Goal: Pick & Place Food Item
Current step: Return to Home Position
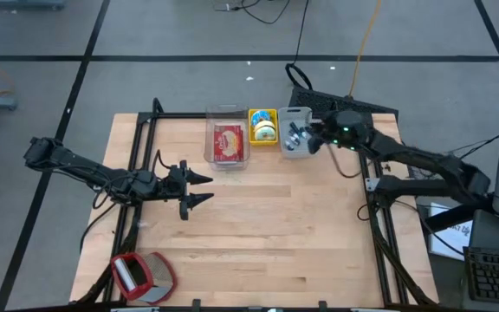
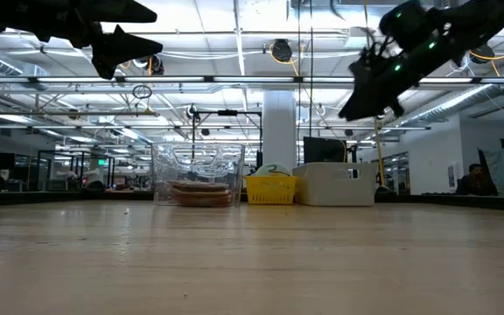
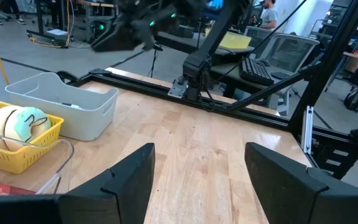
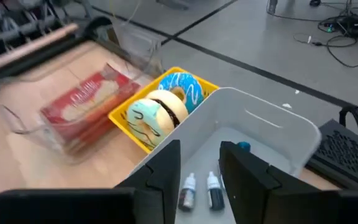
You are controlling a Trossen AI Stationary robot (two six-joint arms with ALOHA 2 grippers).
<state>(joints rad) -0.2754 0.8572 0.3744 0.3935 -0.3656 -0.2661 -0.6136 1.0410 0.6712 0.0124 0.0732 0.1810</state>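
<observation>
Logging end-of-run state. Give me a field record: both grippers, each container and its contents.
left gripper: fingers open, empty, over the table, left part
right gripper: fingers open, empty, above the grey bin
grey bin: right end of the row of containers; small bottles inside
yellow basket: middle of the row; donuts inside
clear bin: left end of the row; red package inside
red object: table's front-left corner; cannot tell what it is
</observation>
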